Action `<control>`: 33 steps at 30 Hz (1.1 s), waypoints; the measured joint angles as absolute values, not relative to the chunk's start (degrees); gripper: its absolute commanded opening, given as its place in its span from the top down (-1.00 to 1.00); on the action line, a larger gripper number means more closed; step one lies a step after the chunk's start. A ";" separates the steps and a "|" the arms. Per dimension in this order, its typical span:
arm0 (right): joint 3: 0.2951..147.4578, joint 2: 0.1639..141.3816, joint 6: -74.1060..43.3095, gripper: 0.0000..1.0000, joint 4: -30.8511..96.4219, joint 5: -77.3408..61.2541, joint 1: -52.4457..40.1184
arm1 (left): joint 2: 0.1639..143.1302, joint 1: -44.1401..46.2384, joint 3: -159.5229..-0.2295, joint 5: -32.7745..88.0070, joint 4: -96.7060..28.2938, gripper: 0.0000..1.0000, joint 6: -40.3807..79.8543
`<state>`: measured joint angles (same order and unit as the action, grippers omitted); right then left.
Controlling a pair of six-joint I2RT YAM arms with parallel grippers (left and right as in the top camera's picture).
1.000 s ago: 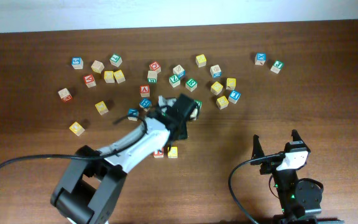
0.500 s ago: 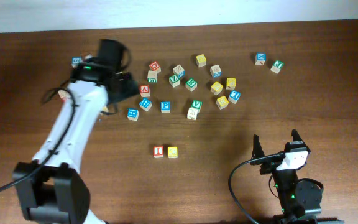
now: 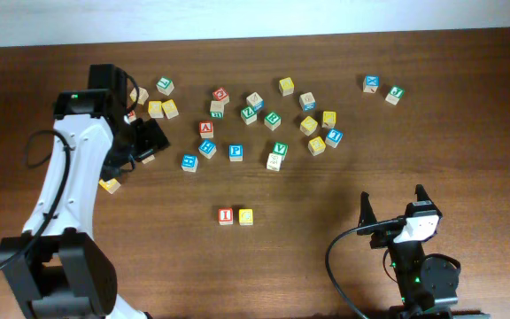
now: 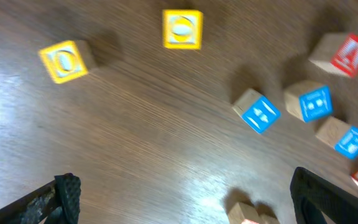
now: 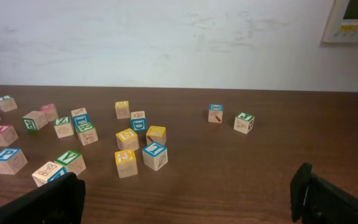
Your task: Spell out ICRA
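Note:
A red I block (image 3: 226,215) and a yellow block (image 3: 245,215) stand side by side in a row at the middle front of the table. A red A block (image 3: 206,128) lies among the scattered blocks; it also shows in the left wrist view (image 4: 347,53). My left gripper (image 3: 145,143) hovers over the left group of blocks, open and empty (image 4: 185,202), above bare wood. My right gripper (image 3: 392,209) is parked at the front right, open and empty (image 5: 188,199).
Many lettered blocks lie scattered across the back of the table, from a blue one (image 3: 110,89) at the left to a green one (image 3: 395,95) at the right. A yellow block (image 3: 109,183) lies near the left arm. Two yellow blocks (image 4: 182,29) and blue blocks (image 4: 260,113) lie ahead of the left gripper.
My left arm has swung from the middle of the table, near the placed row, to the back left, then moved a little toward the front left. The right arm has not moved.

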<state>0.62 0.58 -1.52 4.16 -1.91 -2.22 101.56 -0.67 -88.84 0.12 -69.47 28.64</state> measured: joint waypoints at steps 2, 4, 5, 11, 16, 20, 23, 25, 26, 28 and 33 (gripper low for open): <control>0.62 0.58 -1.56 -0.96 4.16 -1.91 -2.22 | 101.56 0.36 -88.84 1.26 -69.47 -0.99 28.01; 0.62 0.58 -1.52 -0.97 4.16 -1.91 -2.22 | 101.56 0.60 -88.84 2.09 -69.45 -0.99 27.83; 0.62 0.58 -1.54 -0.97 4.16 -1.91 -2.22 | 101.56 0.60 -88.84 2.92 -69.45 -0.98 27.81; 0.62 0.58 -1.52 -0.97 4.16 -1.91 -2.22 | 101.56 5.21 -88.84 4.19 -68.07 -0.98 25.89; 0.62 0.58 -1.50 -0.96 4.16 -1.91 -2.22 | 101.56 8.21 -88.84 3.86 -66.13 -0.98 25.23; 0.62 0.58 -1.52 -0.97 4.16 -1.91 -2.22 | 101.56 8.21 -88.82 1.45 -63.26 -0.98 24.56; 0.62 0.58 -1.52 -0.97 4.16 -1.91 -2.22 | 101.56 6.87 -88.82 -0.58 -60.05 -0.98 24.40; 0.62 0.58 -1.50 -0.97 4.16 -1.91 -2.22 | 101.56 4.58 -88.82 -1.13 -59.00 -0.98 24.97; 0.62 0.58 -1.50 -0.97 4.16 -1.91 -2.22 | 101.56 3.62 -88.82 -1.37 -58.72 -0.98 25.36; 0.62 0.58 -1.52 -0.97 4.16 -1.91 -2.22 | 101.56 1.39 -88.82 -2.02 -57.80 -0.98 25.80; 0.62 0.58 -1.52 -0.97 4.16 -1.91 -2.22 | 101.56 -1.08 -88.82 -4.84 -56.42 -0.98 25.96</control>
<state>0.62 0.58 -1.52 4.16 -1.91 -2.22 101.56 -1.08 -88.82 -4.84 -56.42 25.96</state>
